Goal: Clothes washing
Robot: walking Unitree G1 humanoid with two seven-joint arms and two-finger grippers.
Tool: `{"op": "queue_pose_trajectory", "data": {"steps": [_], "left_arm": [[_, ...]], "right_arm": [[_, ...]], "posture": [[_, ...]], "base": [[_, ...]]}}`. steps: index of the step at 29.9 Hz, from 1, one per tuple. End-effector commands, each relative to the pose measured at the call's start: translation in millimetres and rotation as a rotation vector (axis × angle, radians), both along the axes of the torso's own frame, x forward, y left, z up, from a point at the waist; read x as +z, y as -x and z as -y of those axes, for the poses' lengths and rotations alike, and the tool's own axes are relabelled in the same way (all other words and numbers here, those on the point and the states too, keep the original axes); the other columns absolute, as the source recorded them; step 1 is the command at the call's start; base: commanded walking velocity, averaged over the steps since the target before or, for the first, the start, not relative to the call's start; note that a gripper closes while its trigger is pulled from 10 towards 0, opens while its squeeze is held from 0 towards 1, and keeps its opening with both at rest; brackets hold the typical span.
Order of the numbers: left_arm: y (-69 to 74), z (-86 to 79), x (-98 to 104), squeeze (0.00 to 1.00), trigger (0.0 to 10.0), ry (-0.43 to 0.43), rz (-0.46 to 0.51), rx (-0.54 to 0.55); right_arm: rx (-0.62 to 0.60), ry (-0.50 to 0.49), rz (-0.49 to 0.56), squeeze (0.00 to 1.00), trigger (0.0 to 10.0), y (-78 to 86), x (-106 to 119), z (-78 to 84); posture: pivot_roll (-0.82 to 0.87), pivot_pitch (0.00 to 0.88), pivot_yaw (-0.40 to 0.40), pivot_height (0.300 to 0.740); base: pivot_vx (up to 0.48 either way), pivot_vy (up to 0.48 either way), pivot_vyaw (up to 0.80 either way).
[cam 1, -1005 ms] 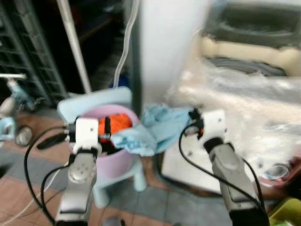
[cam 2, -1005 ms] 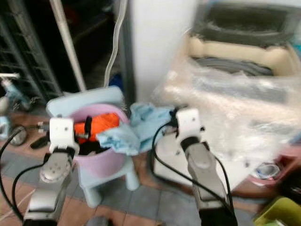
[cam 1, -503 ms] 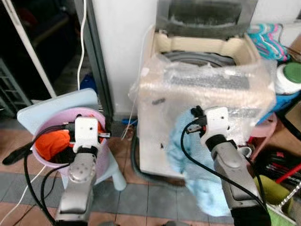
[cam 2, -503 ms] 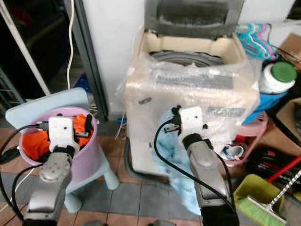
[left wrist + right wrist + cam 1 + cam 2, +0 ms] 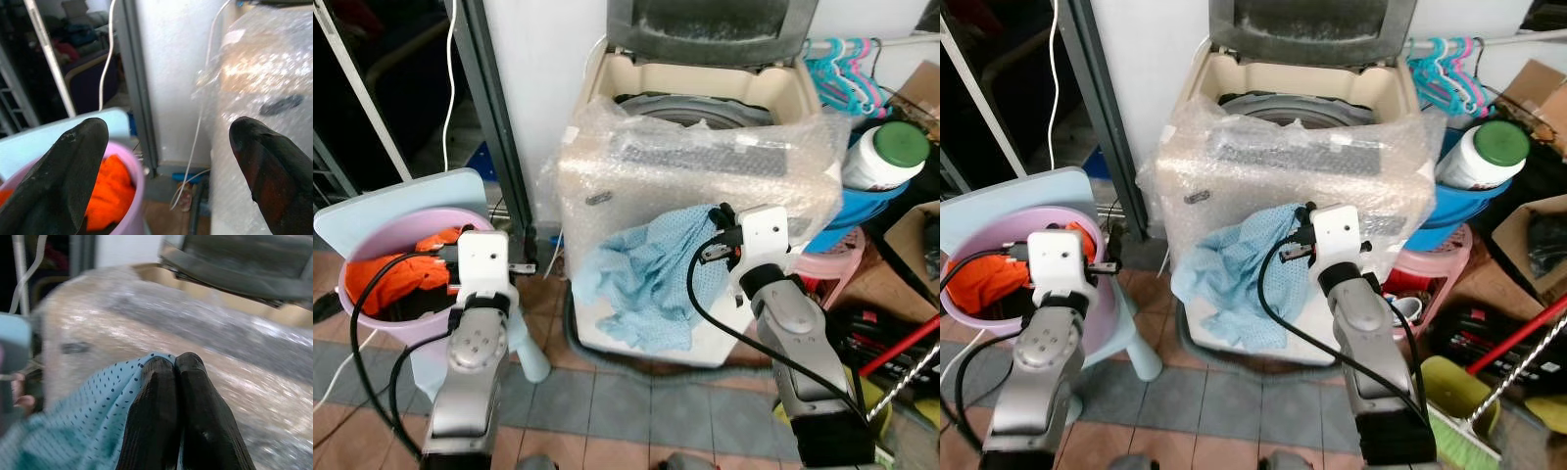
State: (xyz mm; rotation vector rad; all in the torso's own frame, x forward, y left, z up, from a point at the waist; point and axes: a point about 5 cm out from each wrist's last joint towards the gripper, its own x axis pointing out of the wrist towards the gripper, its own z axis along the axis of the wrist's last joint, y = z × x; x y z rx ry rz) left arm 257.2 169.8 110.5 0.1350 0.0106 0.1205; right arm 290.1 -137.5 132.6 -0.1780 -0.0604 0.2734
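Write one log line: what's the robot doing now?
right gripper: shut on blue cloth | washer: lid open | left gripper: open, beside pink basin

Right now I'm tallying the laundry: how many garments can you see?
2: a blue cloth hanging from the right claw before the washer, and an orange one in the tub. More may lie beneath.

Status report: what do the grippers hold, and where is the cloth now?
Right gripper shut on blue dotted cloth, hanging before washing machine, lid open. Left gripper open, empty, beside pink basin. Bubble wrap covers machine's front.
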Motion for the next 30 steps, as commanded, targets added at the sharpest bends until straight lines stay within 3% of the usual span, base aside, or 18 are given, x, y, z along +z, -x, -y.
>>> {"op": "queue_pose_trajectory", "data": {"steps": [1, 6, 11, 16, 30], "left_arm": [[0.0, -2.2, 0.4, 0.00, 10.0, 0.004, -0.001, 0.005], [-2.6, 1.7, 2.0, 0.00, 10.0, 0.011, 0.000, -0.020], [-4.2, 2.2, 2.3, 0.00, 10.0, 0.017, 0.001, -0.022], [-4.3, 7.0, 0.6, 0.00, 10.0, 0.031, -0.005, -0.033], [-5.4, 9.8, -0.3, 0.00, 10.0, 0.037, -0.003, -0.032]], "right_arm": [[0.059, 0.030, 0.077, 0.00, 10.0, -1.5, 15.3, -10.0], [0.131, 0.111, 0.172, 0.00, 10.0, -9.9, 34.4, -14.2], [0.145, 0.126, 0.235, 0.00, 10.0, -19.7, 52.1, -14.9], [0.178, 0.176, 0.366, 0.00, 10.0, -45.3, 92.5, -18.6], [0.206, 0.248, 0.544, 0.00, 10.0, -81.2, 160.9, -24.4]], "posture": [[-0.04, 0.000, -0.024, 0.740], [-0.04, 0.000, -0.023, 0.740], [-0.04, 0.000, -0.016, 0.740], [-0.04, 0.000, -0.013, 0.740], [-0.03, 0.000, -0.027, 0.740]], "base": [[0.000, 0.000, 0.00], [0.101, 0.000, 0.00], [0.096, 0.000, 0.00], [0.255, 0.000, 0.00], [0.267, 0.000, 0.00]]}}
